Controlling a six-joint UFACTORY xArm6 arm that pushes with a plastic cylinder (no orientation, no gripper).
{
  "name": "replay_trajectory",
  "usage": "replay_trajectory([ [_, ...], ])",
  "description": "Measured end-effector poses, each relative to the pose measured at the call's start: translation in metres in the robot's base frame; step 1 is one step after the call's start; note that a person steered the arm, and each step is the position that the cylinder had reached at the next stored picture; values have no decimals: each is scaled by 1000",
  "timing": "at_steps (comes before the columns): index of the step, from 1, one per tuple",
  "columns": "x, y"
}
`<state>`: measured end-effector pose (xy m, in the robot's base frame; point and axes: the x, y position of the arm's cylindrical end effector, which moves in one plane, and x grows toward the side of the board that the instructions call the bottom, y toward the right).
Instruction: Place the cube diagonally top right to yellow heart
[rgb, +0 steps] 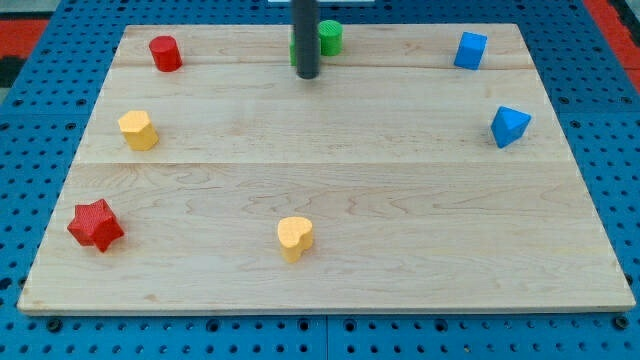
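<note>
The blue cube (470, 50) sits near the view's top right corner of the wooden board (330, 190). The yellow heart (294, 238) lies low on the board, a little left of centre. My tip (307, 75) is at the view's top centre, far left of the cube and far above the heart. It stands just in front of green blocks (329, 37), partly hiding one of them.
A red cylinder (165, 53) is at the top left. A yellow block (138, 130) lies at the left edge, a red star (95, 225) at the bottom left. A blue triangular block (509, 126) sits at the right edge.
</note>
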<state>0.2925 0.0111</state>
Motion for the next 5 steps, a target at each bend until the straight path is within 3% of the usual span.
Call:
replay_trajectory([
  [2,-90,104],
  [3,-99,156],
  [5,-60,177],
])
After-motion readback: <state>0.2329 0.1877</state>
